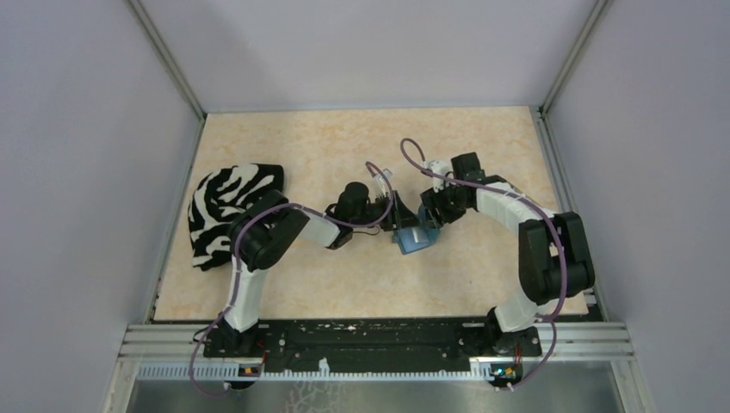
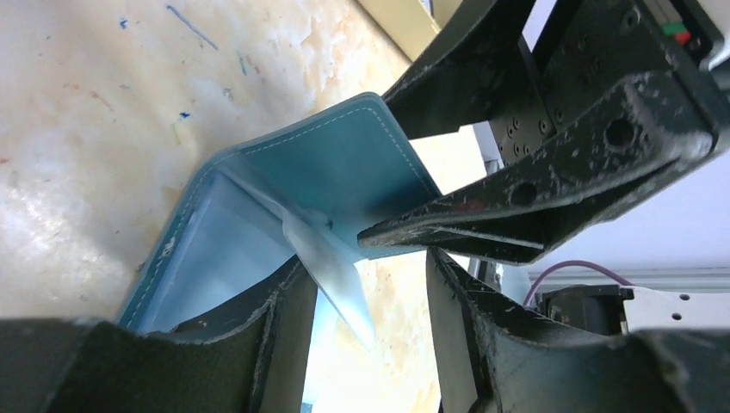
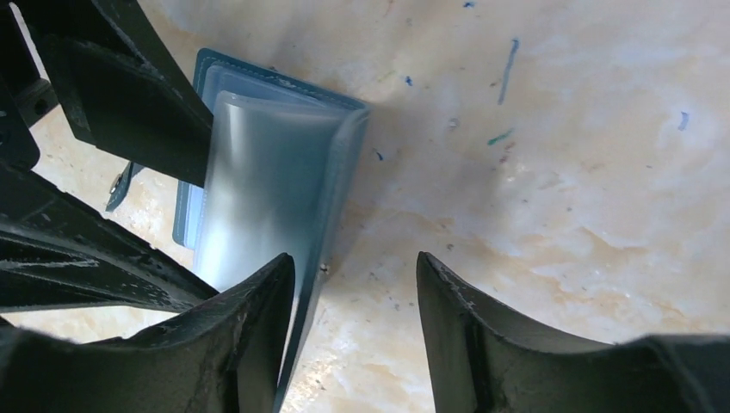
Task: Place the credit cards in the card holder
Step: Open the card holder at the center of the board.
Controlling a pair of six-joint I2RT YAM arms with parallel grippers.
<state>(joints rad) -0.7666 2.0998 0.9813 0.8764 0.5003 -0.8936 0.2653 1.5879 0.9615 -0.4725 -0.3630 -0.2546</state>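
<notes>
Left wrist: card holder [image 2: 344, 163] lies open.

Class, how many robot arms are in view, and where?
2. The left arm reaches in from near left, the right arm from near right, meeting at the card holder.
</notes>
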